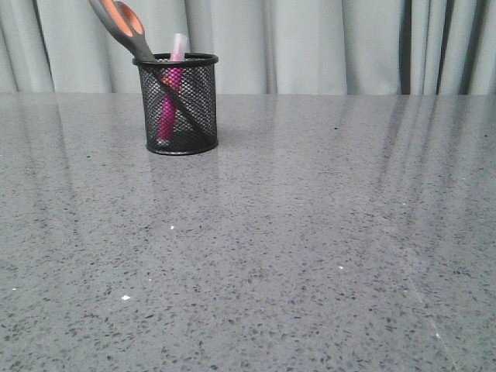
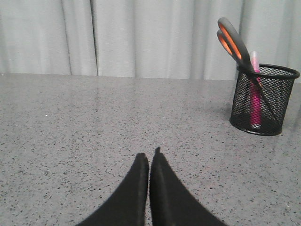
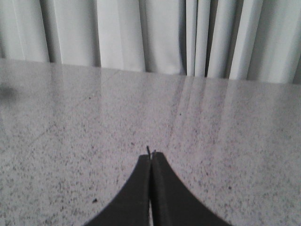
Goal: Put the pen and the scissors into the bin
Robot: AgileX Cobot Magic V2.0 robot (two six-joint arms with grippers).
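- Speckled grey table (image 1: 310,271) fills the near part of the front view, with no loose item showing on it.
- Left hand (image 2: 149,157) hangs low over the table, its two dark fingers pressed together and holding nothing.
- Right hand (image 3: 150,157) is likewise closed tight and holds nothing; its view shows only table and curtain (image 3: 141,33).
- Far back on the left side stands the bin (image 1: 181,105), upright, near the curtain.
- The pen (image 1: 169,101) stands inside the bin, cap up, leaning slightly.
- The scissors (image 1: 128,31) sit blades-down in the bin, their long axis slanting across it, with the handles sticking out above the rim toward the robot's left.
- The bin lies ahead of the left hand and well apart from it; the left arm is judged the nearer one.
- Both things appear already in the bin, so the task looks finished and no further grasp seems needed.
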